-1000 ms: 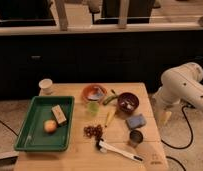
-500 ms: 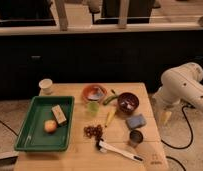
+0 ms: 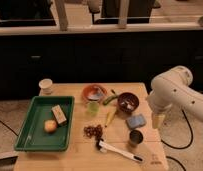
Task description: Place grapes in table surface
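From the one camera view, my hand (image 3: 157, 120) hangs at the end of my white arm (image 3: 170, 87), which comes in from the right. It points downward over the right edge of the tabletop (image 3: 84, 157), just to the right of a blue sponge (image 3: 136, 121). Its fingers stand apart and it has hold of nothing.

The grapes (image 3: 93, 131) lie on the bare wood near the middle of the tabletop. They sit just right of the green tray (image 3: 31, 144) and outside it, well apart from my hand. Behind them stands a small green cup (image 3: 93, 108), and to their right lies a slim yellow thing (image 3: 109, 118) that I cannot identify.

In front of the grapes, toward the near edge, lies a brush (image 3: 117, 150) with a dark head and a white handle. A metal cup (image 3: 136, 138) stands upright beside it, below the blue sponge.

The tray fills the left part of the tabletop. An orange fruit (image 3: 50, 126) lies in it, with a tan block (image 3: 59, 114) close behind.

At the back left corner stands a white cup (image 3: 45, 86). Further right along the back sit an orange bowl (image 3: 94, 92) and a dark red bowl (image 3: 128, 102), with a green vegetable (image 3: 110, 99) between them. Both bowls hold something, but I cannot tell what.
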Robot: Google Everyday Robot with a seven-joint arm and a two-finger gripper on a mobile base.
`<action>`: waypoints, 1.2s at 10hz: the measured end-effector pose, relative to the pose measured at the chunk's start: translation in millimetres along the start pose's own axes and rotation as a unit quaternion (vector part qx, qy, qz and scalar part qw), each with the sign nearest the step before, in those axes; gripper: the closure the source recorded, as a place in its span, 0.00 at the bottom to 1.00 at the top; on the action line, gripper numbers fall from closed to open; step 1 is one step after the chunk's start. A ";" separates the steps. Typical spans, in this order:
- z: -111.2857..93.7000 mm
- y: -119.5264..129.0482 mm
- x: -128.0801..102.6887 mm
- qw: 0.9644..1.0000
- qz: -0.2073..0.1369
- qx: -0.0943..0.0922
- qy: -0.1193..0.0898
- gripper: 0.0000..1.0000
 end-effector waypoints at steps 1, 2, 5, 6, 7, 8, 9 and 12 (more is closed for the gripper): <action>0.5 1.9 -12.1 1.000 -0.012 0.001 -0.001 0.20; 0.6 2.4 -22.8 1.000 -0.022 0.001 -0.001 0.20; 2.6 5.2 -42.0 0.999 -0.053 0.005 0.000 0.20; 4.3 6.8 -42.6 0.998 -0.062 0.006 0.000 0.20; 5.6 7.7 -48.8 0.998 -0.070 0.007 0.000 0.20; 6.6 7.7 -59.4 0.997 -0.077 0.008 -0.001 0.20; 7.4 6.9 -73.8 0.996 -0.088 0.009 -0.002 0.20; 10.8 9.3 -84.2 0.994 -0.110 0.012 -0.004 0.20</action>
